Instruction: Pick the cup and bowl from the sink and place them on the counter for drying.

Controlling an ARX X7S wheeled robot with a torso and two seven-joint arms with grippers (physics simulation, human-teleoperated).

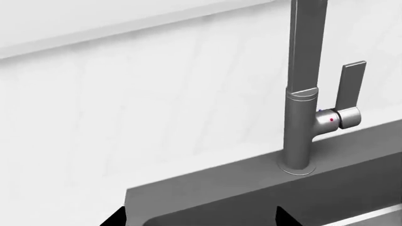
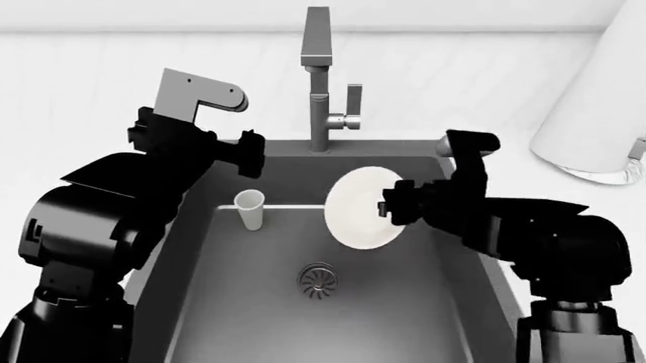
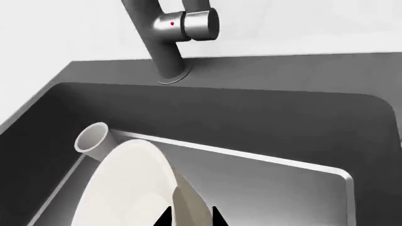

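Black arms fill the head view's lower corners, hiding the bench on both sides of the sink. Right gripper is clamped on the rim of the bowl, held tilted on edge over the basin; only its fingertips show. Beside it the cup stands upright by the back wall. Left gripper hangs above the sink's back left corner, fingertips spread, holding nothing. Behind rises the faucet.
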